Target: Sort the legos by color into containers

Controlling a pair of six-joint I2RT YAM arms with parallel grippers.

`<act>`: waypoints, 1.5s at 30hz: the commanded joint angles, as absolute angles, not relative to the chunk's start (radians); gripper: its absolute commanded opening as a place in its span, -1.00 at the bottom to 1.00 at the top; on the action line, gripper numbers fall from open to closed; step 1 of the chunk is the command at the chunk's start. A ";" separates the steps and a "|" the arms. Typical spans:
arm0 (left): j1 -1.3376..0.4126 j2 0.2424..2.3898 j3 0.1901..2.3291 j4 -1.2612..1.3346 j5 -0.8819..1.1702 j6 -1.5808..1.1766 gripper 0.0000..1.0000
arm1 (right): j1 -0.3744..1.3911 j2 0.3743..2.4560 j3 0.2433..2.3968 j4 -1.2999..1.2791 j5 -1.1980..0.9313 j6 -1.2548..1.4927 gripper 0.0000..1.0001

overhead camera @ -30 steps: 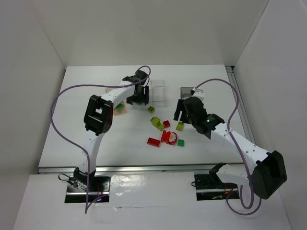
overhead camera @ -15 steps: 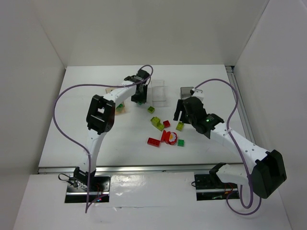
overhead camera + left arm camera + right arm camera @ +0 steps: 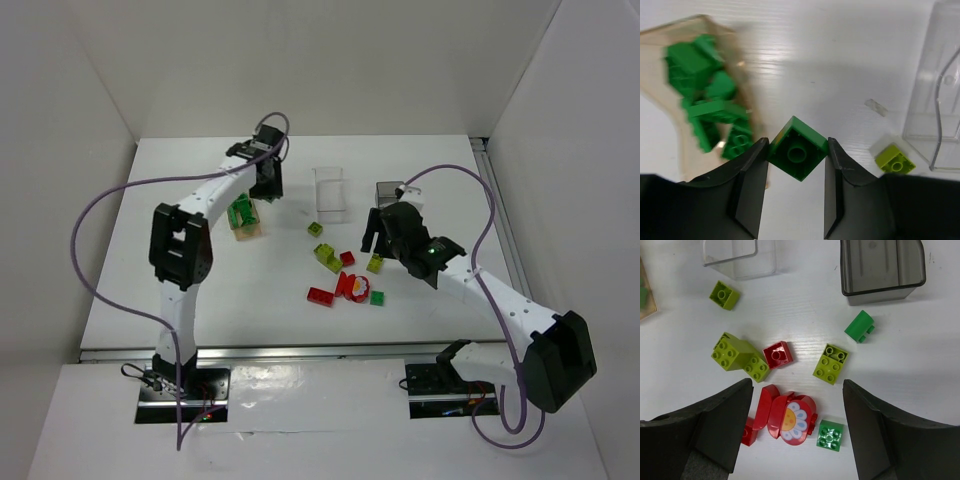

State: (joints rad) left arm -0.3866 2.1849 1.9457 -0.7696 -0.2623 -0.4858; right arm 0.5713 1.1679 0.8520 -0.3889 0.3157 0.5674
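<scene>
A dark green brick (image 3: 798,152) is clamped between the fingers of the left gripper (image 3: 796,159), with its hollow underside turned to the wrist camera. It is held over the white table (image 3: 815,60), just beside a corner of the orange bin (image 3: 670,130), in which several green bricks (image 3: 705,100) are heaped. To the right, a small lime brick (image 3: 895,160) is seen lying just beside the clear bin (image 3: 935,100).

The right gripper (image 3: 796,390) is spread wide and nothing is held in it. It is poised over the loose bricks. Between its fingers a round red flower piece (image 3: 790,420) is seen. Beyond that, a red brick (image 3: 778,355) lies between a lime pair (image 3: 737,356), which it touches, and a four-stud lime brick (image 3: 830,363). A green brick (image 3: 830,435) lies just beside the flower piece on its right. A green piece (image 3: 860,326) is tipped on its side near the grey bin (image 3: 882,265).

In the top view the three bins are set in a row across the far part of the table, with orange on the left, clear in the middle and grey on the right. The loose bricks are scattered nearer the arms, between the clear and grey bins and the near edge.
</scene>
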 commanded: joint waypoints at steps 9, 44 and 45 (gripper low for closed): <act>-0.267 2.034 1.807 -0.810 -0.315 -0.563 -0.01 | 0.566 1.180 0.885 -0.330 0.308 0.560 0.59; -0.353 1.660 1.528 -0.772 -0.129 -0.652 0.80 | 0.655 1.538 1.127 -0.353 0.126 0.174 0.72; -0.353 1.649 1.510 -0.772 -0.120 -0.652 0.80 | 0.655 1.557 1.137 -0.335 0.077 0.148 0.72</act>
